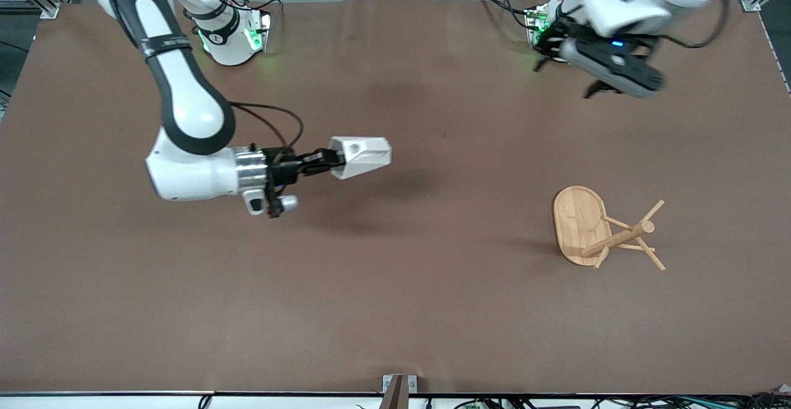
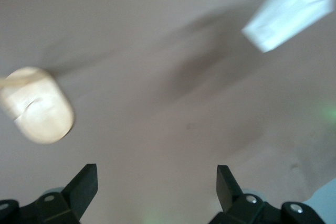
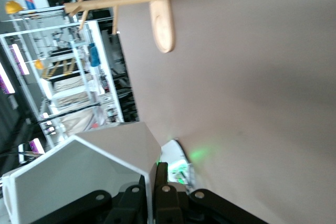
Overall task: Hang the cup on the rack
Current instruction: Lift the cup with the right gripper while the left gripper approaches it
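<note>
We see the right gripper (image 1: 324,162) clamped on the cup (image 1: 361,157), holding it on its side in the air over the middle of the table (image 1: 395,310). Toward the left arm's end stands the rack (image 1: 602,230) on its oval base, upright and well apart from the cup. The left gripper (image 2: 156,186) hangs over the table near its own base, fingers spread wide with nothing between them.
</note>
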{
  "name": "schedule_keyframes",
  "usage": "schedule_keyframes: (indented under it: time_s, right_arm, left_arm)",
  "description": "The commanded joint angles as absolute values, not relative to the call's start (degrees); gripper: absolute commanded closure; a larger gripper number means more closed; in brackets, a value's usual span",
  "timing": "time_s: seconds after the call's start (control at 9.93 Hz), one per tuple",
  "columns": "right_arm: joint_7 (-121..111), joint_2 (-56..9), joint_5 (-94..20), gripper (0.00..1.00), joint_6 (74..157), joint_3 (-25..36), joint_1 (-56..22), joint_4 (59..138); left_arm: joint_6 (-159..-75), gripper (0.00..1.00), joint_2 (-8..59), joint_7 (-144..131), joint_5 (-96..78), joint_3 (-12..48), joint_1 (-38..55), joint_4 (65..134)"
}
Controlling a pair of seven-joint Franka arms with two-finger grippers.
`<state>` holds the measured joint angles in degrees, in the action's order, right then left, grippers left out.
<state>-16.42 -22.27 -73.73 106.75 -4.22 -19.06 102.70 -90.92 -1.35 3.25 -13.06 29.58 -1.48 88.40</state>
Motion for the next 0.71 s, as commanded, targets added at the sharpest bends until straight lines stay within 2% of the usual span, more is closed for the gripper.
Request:
schedule_keyframes:
  time_s: [0.0,0.2,0.3,0.6]
  right_arm:
    - [-15.13,-22.06,-83.1,0.99,105.73,-5.7,-20.12,102.92]
    - [-14.94,-22.24,-89.19,0.99,105.82,-8.6,-20.3,103.01]
    - [-14.94,-22.15,-90.17,0.99,105.82,-9.31,-20.39,103.01]
    - [-15.38,-22.06,-93.78,0.99,105.82,-11.16,-20.3,103.09]
  left_arm:
    - [-98.48,0.0,3.5,10.24,-13.62,36.71,-1.93,90.17]
    - [-108.67,0.0,3.43,18.34,-13.71,39.71,-2.37,95.6]
    - [-111.5,0.0,3.86,18.98,-13.71,40.51,-2.11,95.97]
    - [-114.33,0.0,6.93,20.82,-13.45,43.06,-1.85,95.63]
